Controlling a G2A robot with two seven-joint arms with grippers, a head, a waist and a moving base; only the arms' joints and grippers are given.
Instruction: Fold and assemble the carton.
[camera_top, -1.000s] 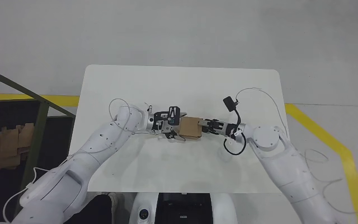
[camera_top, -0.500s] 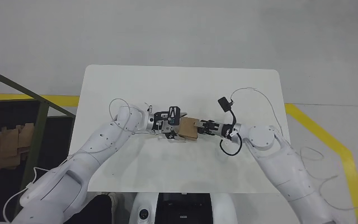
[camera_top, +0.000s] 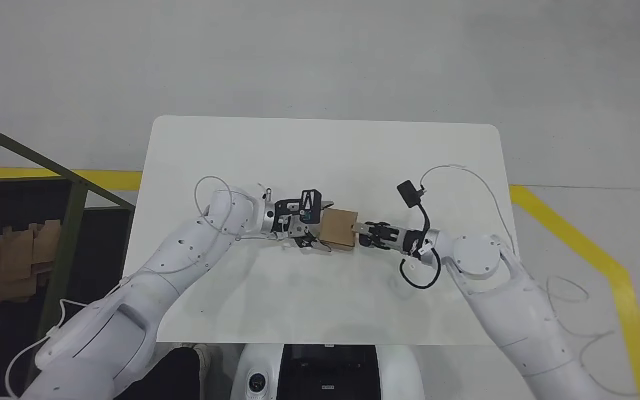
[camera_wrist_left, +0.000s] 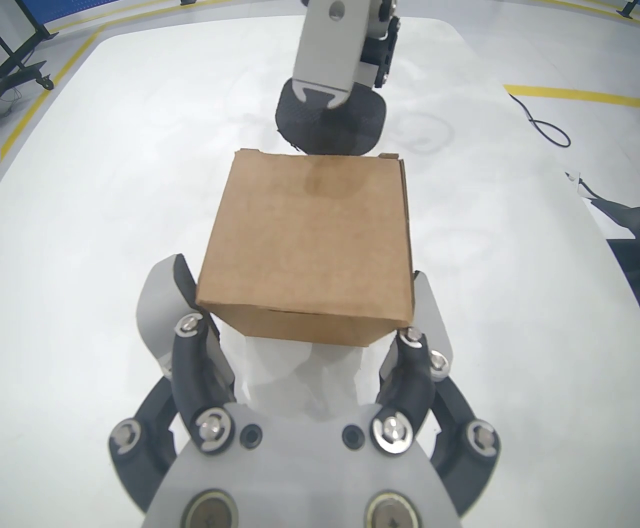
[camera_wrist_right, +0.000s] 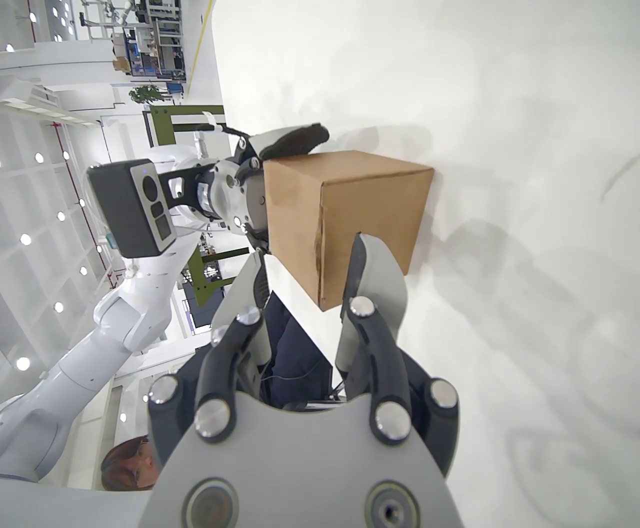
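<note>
A closed brown carton (camera_top: 339, 228) (camera_wrist_left: 310, 240) (camera_wrist_right: 350, 200) sits on the white table (camera_top: 200, 160), near the middle. My left gripper (camera_top: 321, 228) (camera_wrist_left: 300, 300) is shut on its near end, one finger on each side wall. In the right wrist view one left gripper finger (camera_wrist_right: 295, 140) lies along the carton's upper edge. My right gripper (camera_top: 361, 233) (camera_wrist_right: 312, 250) stands at the opposite end, rolled on its side, fingers apart, with the tips at the carton's end face. In the left wrist view the right gripper (camera_wrist_left: 330, 107) shows just behind the carton's far edge.
A thin cable (camera_top: 470, 170) loops over the table's right part from the right wrist. Another thin cable (camera_top: 205, 185) arcs beside the left forearm. Bare table surface lies beyond and in front of the carton. Yellow floor tape (camera_top: 560, 215) runs off the table's right edge.
The right forearm has shifted a little toward the table's near edge and its wrist has rolled slightly. The carton rocked a bit and stays in place with the left gripper.
</note>
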